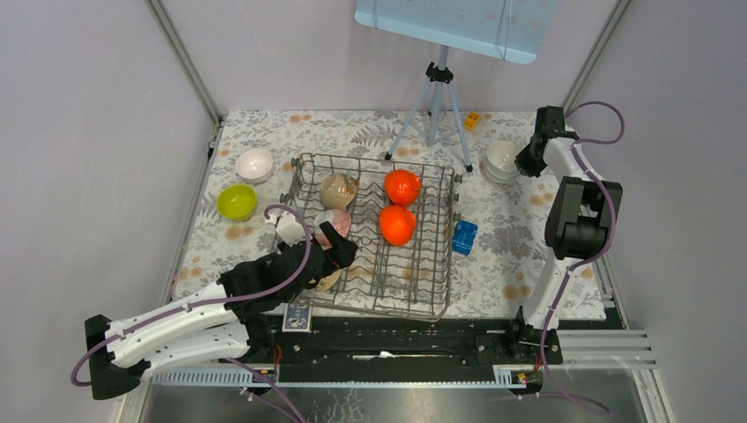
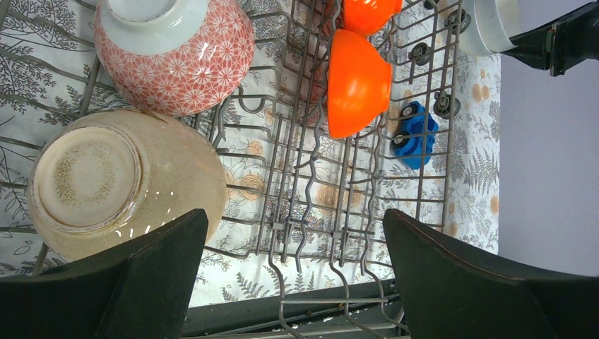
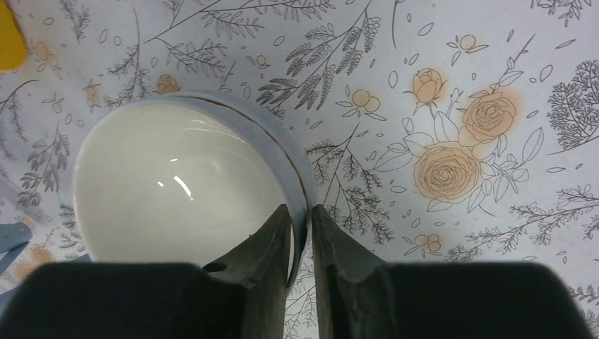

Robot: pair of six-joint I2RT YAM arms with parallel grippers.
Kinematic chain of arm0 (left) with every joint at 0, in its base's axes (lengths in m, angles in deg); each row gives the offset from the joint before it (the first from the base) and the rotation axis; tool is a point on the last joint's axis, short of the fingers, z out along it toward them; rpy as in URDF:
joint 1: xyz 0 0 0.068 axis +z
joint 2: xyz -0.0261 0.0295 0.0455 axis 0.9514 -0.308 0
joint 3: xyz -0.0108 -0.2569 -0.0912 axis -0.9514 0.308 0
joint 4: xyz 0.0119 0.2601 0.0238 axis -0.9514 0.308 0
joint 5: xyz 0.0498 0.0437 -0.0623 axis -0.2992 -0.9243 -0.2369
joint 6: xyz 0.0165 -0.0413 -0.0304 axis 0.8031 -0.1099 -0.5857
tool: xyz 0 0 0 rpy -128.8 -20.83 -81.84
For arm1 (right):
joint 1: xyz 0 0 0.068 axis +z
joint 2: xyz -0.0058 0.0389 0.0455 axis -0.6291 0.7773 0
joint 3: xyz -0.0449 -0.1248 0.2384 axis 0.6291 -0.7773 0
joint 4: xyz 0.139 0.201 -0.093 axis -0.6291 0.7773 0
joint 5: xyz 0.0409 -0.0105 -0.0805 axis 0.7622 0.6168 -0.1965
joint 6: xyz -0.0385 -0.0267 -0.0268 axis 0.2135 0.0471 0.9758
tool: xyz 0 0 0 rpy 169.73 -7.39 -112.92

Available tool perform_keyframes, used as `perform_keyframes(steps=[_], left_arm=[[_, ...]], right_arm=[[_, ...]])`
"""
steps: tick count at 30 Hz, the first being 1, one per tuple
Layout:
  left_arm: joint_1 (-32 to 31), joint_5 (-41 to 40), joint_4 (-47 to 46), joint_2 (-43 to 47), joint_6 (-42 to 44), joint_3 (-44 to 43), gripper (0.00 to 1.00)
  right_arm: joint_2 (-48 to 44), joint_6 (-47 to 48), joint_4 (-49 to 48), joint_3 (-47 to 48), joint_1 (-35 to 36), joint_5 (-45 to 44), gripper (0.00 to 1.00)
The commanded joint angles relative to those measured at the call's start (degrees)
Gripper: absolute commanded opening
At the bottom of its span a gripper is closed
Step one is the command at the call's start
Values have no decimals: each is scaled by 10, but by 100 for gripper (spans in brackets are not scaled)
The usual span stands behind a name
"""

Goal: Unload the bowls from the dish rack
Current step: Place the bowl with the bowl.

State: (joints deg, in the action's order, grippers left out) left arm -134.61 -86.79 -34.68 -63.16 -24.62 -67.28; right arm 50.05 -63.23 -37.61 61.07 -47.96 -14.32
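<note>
The left gripper (image 2: 293, 233) hangs over the dish rack (image 1: 414, 264), jaws wide apart; the beige bowl (image 2: 120, 183) lies just outside one jaw, not between them. The right gripper (image 3: 300, 212) straddles a white bowl's (image 3: 176, 191) rim on the table (image 3: 452, 85); I cannot tell whether it is clamped.

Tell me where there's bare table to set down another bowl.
Bare cloth right of the dish rack, nearer than the blue block; also the far edge left of the tripod. Crowded left of the rack: lime bowl, white bowl, left arm.
</note>
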Motion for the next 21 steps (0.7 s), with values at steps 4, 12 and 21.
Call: perform_keyframes(steps=[4, 12, 21], left_arm=[[2, -3, -26, 2, -7, 8, 99], [2, -1, -30, 11, -2, 15, 99], [2, 7, -55, 12, 13, 22, 99]], right_arm=[[-17, 4, 2, 35, -2, 11, 34], [-31, 9, 27, 54, -2, 1, 52], [-71, 5, 41, 34, -2, 9, 48]])
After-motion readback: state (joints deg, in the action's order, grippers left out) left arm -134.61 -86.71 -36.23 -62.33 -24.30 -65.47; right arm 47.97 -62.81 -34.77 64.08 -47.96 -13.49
